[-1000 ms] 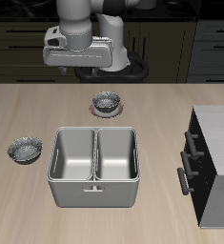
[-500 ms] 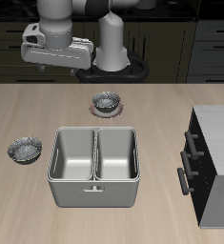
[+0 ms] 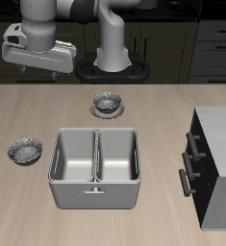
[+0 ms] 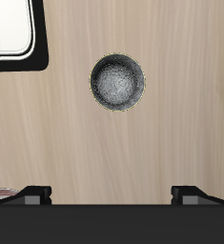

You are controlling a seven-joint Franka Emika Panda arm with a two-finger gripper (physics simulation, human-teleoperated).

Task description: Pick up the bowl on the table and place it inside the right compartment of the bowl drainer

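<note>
- Gripper (image 4: 112,193): fingers spread apart with nothing between them; only the two dark fingertips (image 4: 33,192) show at the wrist view's edge. In the exterior view the hand (image 3: 39,56) hangs high above the table (image 3: 163,106), well clear of the bowl drainer (image 3: 94,168) and everything else.
- Bowl (image 3: 25,150): sits upright on the bare table just beside the drainer, on the side away from the cabinet (image 3: 213,163), touching nothing. In the wrist view it (image 4: 117,81) lies directly below the camera, round, with a mottled grey interior.
- Drainer: stands on the table near its front edge; both wells hold nothing. The left compartment (image 3: 74,157) is the well nearer the bowl. A corner of the drainer (image 4: 12,33) shows in the wrist view.
- Second bowl on a pinkish saucer (image 3: 107,103): farther back than the drainer, apart from it.
- Cabinet: black and white with handles, beside the drainer on its far side from the bowl, well apart.
</note>
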